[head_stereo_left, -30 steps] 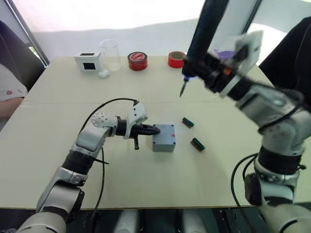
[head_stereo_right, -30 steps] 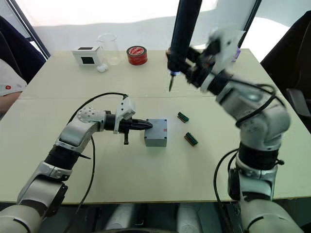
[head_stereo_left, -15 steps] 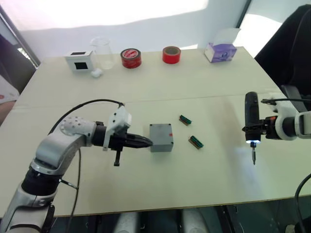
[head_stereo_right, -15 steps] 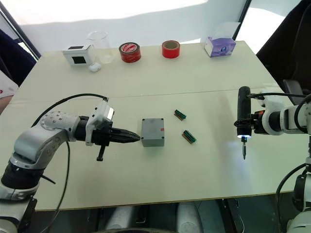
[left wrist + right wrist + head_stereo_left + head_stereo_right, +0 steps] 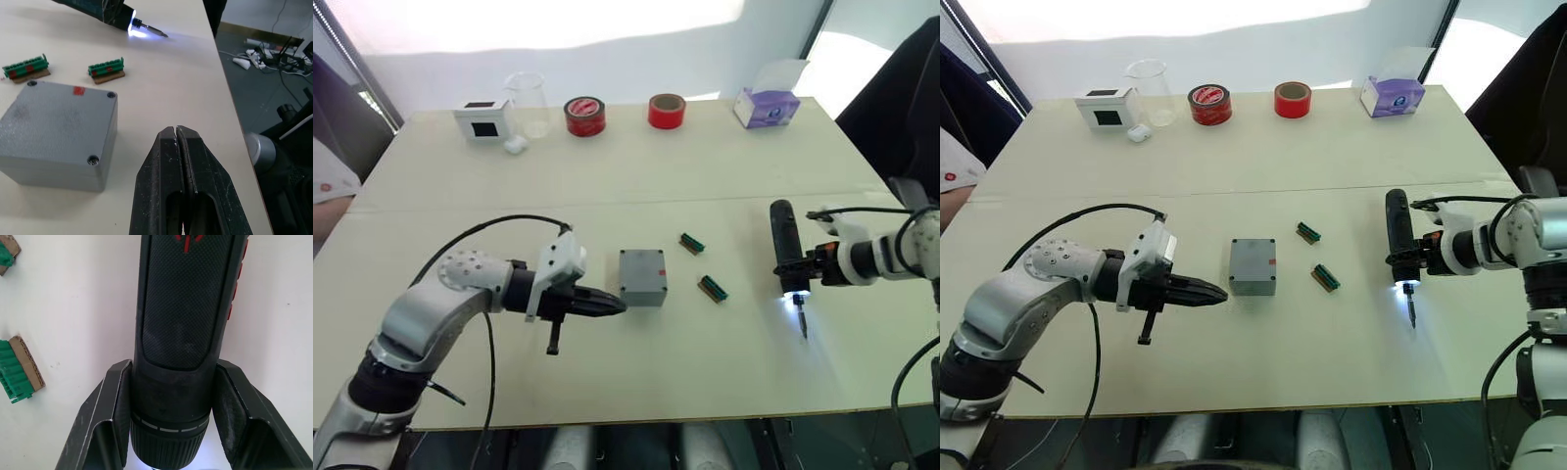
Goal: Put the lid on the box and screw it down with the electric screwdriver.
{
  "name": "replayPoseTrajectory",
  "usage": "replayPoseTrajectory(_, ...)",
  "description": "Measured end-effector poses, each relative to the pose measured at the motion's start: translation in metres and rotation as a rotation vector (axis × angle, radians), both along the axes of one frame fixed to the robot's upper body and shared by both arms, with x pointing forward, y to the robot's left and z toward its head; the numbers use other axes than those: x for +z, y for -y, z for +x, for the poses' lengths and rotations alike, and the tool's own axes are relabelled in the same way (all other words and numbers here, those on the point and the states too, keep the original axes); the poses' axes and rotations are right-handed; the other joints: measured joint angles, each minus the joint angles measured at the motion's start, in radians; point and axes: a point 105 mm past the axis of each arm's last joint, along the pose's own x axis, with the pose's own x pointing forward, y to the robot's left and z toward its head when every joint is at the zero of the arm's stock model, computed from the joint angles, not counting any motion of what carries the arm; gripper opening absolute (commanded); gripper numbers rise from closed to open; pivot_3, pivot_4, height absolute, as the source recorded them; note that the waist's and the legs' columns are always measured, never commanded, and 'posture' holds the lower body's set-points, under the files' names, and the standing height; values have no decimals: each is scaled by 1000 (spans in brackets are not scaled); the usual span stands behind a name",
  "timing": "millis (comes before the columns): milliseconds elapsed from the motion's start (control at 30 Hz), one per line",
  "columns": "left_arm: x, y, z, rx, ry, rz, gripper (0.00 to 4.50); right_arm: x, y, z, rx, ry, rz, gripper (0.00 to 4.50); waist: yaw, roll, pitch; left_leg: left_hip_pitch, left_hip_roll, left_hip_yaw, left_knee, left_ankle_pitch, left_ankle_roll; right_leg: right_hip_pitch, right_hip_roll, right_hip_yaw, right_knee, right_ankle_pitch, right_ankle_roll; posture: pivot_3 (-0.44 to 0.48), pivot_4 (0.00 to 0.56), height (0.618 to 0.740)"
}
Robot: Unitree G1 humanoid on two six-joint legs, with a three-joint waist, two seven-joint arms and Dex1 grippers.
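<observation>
Box (image 5: pixel 642 277): small gray square enclosure, mid-table, with the lid (image 5: pixel 61 113) already seated on top. Lid face is flat and speckled gray, with a small red mark near one edge and dark screw holes at the corners; 3 holes show in the left wrist view.

Left gripper (image 5: pixel 610 305): both black fingers pressed together, clenched on nothing, tips raised above the table and pointing at the box's left side, just beside it, not touching.

Right gripper (image 5: pixel 170 431): fingers clasp the electric screwdriver (image 5: pixel 1398 240) around its lower barrel. Tool is thick, black and textured, with red markings along the body, a thin metal bit and a white light glowing at the tip. It sits right of the box, well apart, bit angled down close above the tabletop.

2 green terminal strips (image 5: pixel 701 265) lie between box and screwdriver.
</observation>
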Motion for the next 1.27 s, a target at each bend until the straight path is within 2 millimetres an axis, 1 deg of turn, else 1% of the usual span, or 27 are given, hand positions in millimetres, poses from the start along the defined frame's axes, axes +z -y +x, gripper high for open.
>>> replayPoseTrajectory(67,0,-1,1,10,3,5,0,-1,2,1,-2,2,-22,3382,0,0,0,0,0,0,0,0,0,0,0,0,0,0,0,0,150,740)
replayPoseTrajectory(100,0,-3,2,21,7,10,0,0,3,2,0,12,-31,3834,-1,0,0,0,0,0,1,0,0,1,0,0,0,0,0,0,150,740)
replayPoseTrajectory(133,0,-3,3,26,10,11,0,0,4,2,0,16,-35,4088,-1,0,0,0,0,0,1,0,0,1,0,0,0,0,0,0,150,740)
replayPoseTrajectory(167,0,-4,3,30,11,12,0,1,4,3,5,22,-35,4464,-1,-1,0,0,0,-1,1,0,0,1,0,0,0,0,0,0,150,740)
replayPoseTrajectory(400,0,-14,9,73,9,34,0,3,6,7,32,62,-71,4464,-3,-1,0,0,0,-1,1,0,0,1,0,-1,0,0,0,0,150,740)
replayPoseTrajectory(467,5,-26,13,125,5,23,0,10,4,8,62,115,-73,4464,-4,-1,0,0,0,-1,1,0,0,0,0,-1,1,0,0,0,150,740)
replayPoseTrajectory(533,9,-45,16,227,-35,-6,0,28,11,5,118,225,-123,4464,-2,0,1,0,0,-1,1,0,0,0,0,0,1,-1,1,0,150,740)
replayPoseTrajectory(600,6,-60,17,325,-98,-55,0,53,14,5,160,372,-159,4464,-2,0,1,0,0,-1,1,0,0,0,0,0,1,-1,1,0,150,740)
replayPoseTrajectory(667,0,-65,12,361,-152,-84,0,76,9,1,186,493,-133,4464,-3,-2,1,1,1,-2,2,0,0,1,0,0,2,-1,1,0,150,740)
replayPoseTrajectory(700,-7,-66,6,372,-188,-84,0,85,4,-3,207,542,-97,4464,-3,-2,1,2,1,-1,2,0,0,2,0,0,3,-1,1,0,150,740)
replayPoseTrajectory(767,-14,-67,-1,381,-228,-82,0,92,-6,-14,239,596,-26,4464,0,-4,1,2,1,-2,2,0,-1,2,0,-1,3,-1,1,0,150,740)
replayPoseTrajectory(800,-18,-68,-5,389,-245,-70,0,91,-13,-21,271,602,18,4464,2,-4,1,2,1,-3,2,0,-1,3,0,-1,4,-1,1,0,150,740)
replayPoseTrajectory(867,-27,-73,-14,403,-275,-31,0,71,-34,-52,376,534,112,4464,16,-5,0,2,3,-3,2,0,-1,3,1,-2,3,-1,1,0,150,740)
replayPoseTrajectory(900,-32,-74,-18,409,-294,-13,0,53,-46,-69,435,459,154,4464,21,-5,1,2,3,-3,2,0,-1,4,2,-2,2,-1,1,0,150,740)
replayPoseTrajectory(933,-36,-73,-26,400,-312,6,0,33,-60,-91,504,367,192,4464,27,-5,0,2,3,-4,2,0,-1,4,1,-2,2,-1,1,0,150,740)
replayPoseTrajectory(1000,-40,-67,-37,373,-363,3,0,5,-78,-122,583,238,249,4464,28,-5,1,2,3,-3,3,0,-1,5,1,-1,2,0,0,0,150,740)
replayPoseTrajectory(1033,-38,-64,-41,358,-370,0,0,1,-83,-129,608,218,257,4464,24,-4,1,2,3,-2,4,0,-1,5,1,-1,2,-1,-4,0,150,740)
replayPoseTrajectory(1067,-37,-62,-43,351,-369,1,0,1,-84,-132,616,220,256,4464,22,-5,0,3,3,-2,4,0,-1,5,1,-1,0,-1,-6,0,150,740)
replayPoseTrajectory(1167,-41,-64,-51,354,-394,27,0,2,-83,-136,613,231,254,4464,21,-6,0,9,4,-2,4,0,-2,11,1,-1,-2,-1,-7,0,150,740)
replayPoseTrajectory(1200,-43,-64,-55,351,-414,40,0,1,-84,-138,616,223,258,4464,21,-6,0,9,5,-2,3,0,-2,10,2,-1,-2,-1,-7,0,150,740)
replayPoseTrajectory(1267,-41,-59,-60,328,-418,36,0,0,-84,-139,622,224,263,4464,23,-6,0,8,5,-2,3,0,-2,10,2,-1,-2,-1,-7,0,150,740)
